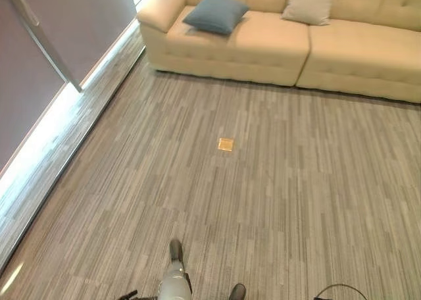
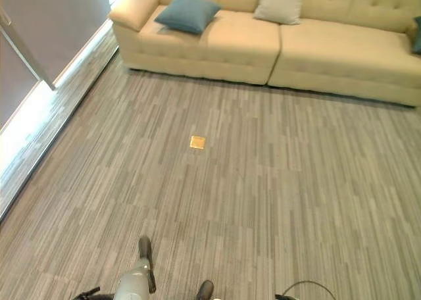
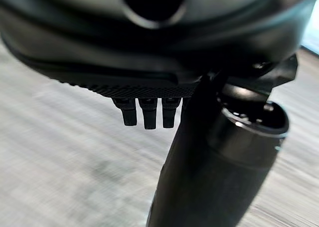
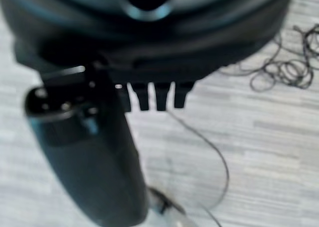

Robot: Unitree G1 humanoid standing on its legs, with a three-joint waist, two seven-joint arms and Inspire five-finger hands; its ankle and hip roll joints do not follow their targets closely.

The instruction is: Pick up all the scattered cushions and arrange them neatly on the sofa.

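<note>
Cream sofa (image 1: 276, 47) holds our blue cushion (image 1: 216, 14) and beige cushion (image 1: 309, 2); our left hand (image 3: 144, 110) and right hand (image 4: 154, 95) hang relaxed, empty.

We see an evenly lit room, bright without harsh contrast. Daylight comes in low along the wall strip (image 1: 39, 155), which glares almost white on the side of our left hand (image 3: 149, 112). The sofa (image 1: 276, 43) throws only a thin soft shadow onto the carpet (image 1: 276, 181) at its base. In the wrist views both hands are dark, close and out of focus, and the carpet past the right hand (image 4: 154, 95) is smeared and pale.
</note>
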